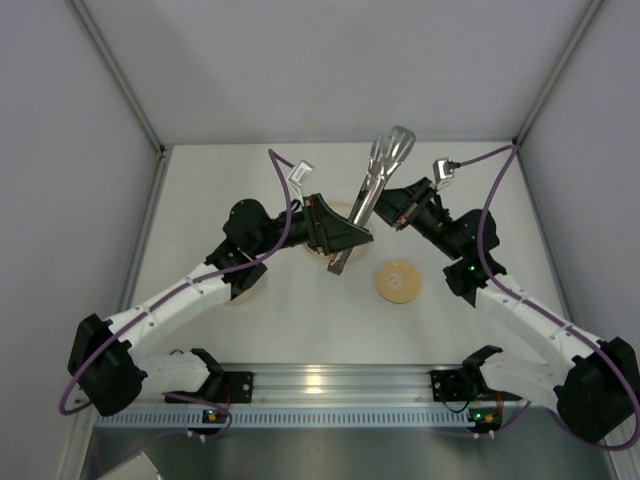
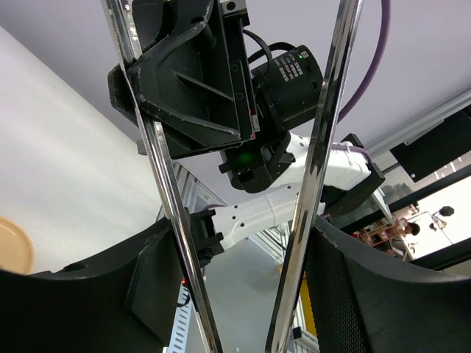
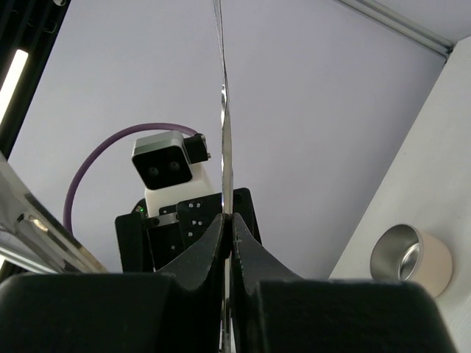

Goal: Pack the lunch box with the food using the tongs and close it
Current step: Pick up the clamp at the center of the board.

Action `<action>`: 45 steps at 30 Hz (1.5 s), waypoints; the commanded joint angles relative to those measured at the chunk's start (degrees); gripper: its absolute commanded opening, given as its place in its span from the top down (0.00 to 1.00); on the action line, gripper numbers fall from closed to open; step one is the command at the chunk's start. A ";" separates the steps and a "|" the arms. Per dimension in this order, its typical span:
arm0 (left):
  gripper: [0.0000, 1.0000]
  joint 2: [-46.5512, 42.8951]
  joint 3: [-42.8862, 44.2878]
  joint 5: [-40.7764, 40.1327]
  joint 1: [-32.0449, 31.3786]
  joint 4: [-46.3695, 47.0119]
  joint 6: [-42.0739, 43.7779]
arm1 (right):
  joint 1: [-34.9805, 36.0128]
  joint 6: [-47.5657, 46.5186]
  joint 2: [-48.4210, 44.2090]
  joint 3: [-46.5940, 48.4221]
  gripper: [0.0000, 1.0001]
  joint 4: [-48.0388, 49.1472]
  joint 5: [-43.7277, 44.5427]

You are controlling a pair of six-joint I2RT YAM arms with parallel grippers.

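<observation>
The silvery tongs (image 1: 375, 180) hang in the air over the middle of the table, their scoop ends pointing to the back wall. My left gripper (image 1: 340, 238) holds their lower part. In the left wrist view both tong arms (image 2: 316, 147) run between my fingers (image 2: 147, 287), each arm lying against a pad of the left gripper (image 2: 243, 294). My right gripper (image 1: 392, 213) pinches one thin tong arm (image 3: 224, 132) edge-on between the tips of the right gripper (image 3: 228, 228). The steel lunch box (image 3: 412, 257) stands open on the table. Its tan lid (image 1: 398, 281) lies flat nearby and also shows as the lid (image 2: 11, 254). The food is hidden.
Grey walls close in the white table on three sides. A metal rail (image 1: 330, 385) with both arm bases runs along the near edge. A pale round rim (image 1: 245, 295) peeks out under my left forearm.
</observation>
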 commanded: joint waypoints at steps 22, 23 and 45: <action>0.43 -4.30 2.05 -2.76 -0.28 -4.99 5.52 | 1.75 -7.53 -6.89 4.09 0.58 -12.00 6.53; 0.43 -4.30 2.31 -2.94 -0.28 -5.43 5.87 | 1.75 -9.19 -7.51 4.88 0.57 -14.48 7.41; 0.43 -8.44 9.51 -20.93 -0.28 -36.30 19.39 | 1.66 -23.00 -20.52 17.53 0.51 -64.67 36.24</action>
